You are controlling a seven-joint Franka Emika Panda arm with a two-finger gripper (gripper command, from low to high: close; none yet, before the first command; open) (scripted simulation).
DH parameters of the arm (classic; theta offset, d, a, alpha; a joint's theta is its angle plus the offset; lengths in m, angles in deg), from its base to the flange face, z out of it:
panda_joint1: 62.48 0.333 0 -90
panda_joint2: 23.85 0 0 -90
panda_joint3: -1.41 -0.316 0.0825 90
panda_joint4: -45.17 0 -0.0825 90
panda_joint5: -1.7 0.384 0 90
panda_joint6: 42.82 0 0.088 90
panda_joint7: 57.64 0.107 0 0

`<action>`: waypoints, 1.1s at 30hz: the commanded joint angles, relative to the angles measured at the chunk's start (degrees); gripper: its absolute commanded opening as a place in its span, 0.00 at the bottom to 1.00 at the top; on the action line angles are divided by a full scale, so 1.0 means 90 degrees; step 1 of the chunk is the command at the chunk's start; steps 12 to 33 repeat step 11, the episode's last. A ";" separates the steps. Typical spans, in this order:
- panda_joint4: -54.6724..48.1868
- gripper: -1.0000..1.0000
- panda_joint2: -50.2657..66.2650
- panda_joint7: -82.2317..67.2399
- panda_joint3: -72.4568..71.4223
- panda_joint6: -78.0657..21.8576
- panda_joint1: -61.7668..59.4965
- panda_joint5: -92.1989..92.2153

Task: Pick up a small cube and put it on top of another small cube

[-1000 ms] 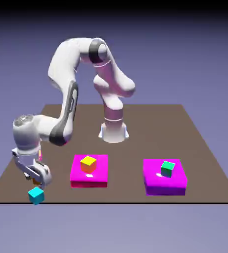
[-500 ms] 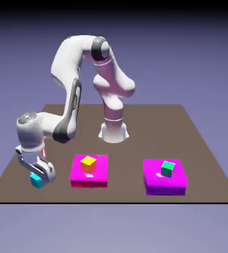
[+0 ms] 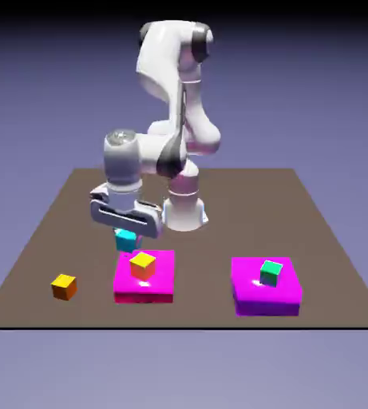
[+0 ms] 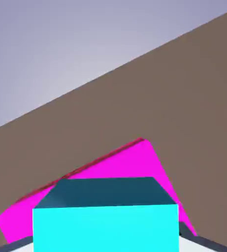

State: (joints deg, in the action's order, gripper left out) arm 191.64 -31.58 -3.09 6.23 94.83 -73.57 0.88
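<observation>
My gripper (image 3: 125, 236) is shut on the small cyan cube (image 3: 125, 239) and holds it in the air, just up and to the exterior view's left of the yellow-topped cube with orange sides (image 3: 143, 264). That cube rests on a magenta block (image 3: 160, 284). In the hand view the cyan cube (image 4: 105, 221) fills the bottom between the fingers and hides most of them. Behind it shows part of the magenta block (image 4: 135, 162). The yellow-topped cube is hidden there.
A darker orange cube (image 3: 64, 286) lies on the brown table (image 3: 314, 216) at the exterior view's left front. A second magenta block (image 3: 286, 299) at the right carries a green cube with a teal top (image 3: 271, 272). The robot's base (image 3: 184, 212) stands behind.
The gripper has lifted the cyan cube from the table's front left corner and carried it up and toward the exterior view's right, over to the magenta block. The darker orange cube is now uncovered.
</observation>
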 commanded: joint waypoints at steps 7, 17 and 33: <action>0.0351 0.00 0.0961 -0.0110 0.0000 0.1308 0.0055 0.0146; 0.0247 1.00 0.0511 -0.0062 0.0011 0.0755 0.0061 0.0082; 0.0247 1.00 0.0511 -0.0062 0.0011 0.0755 0.0061 0.0082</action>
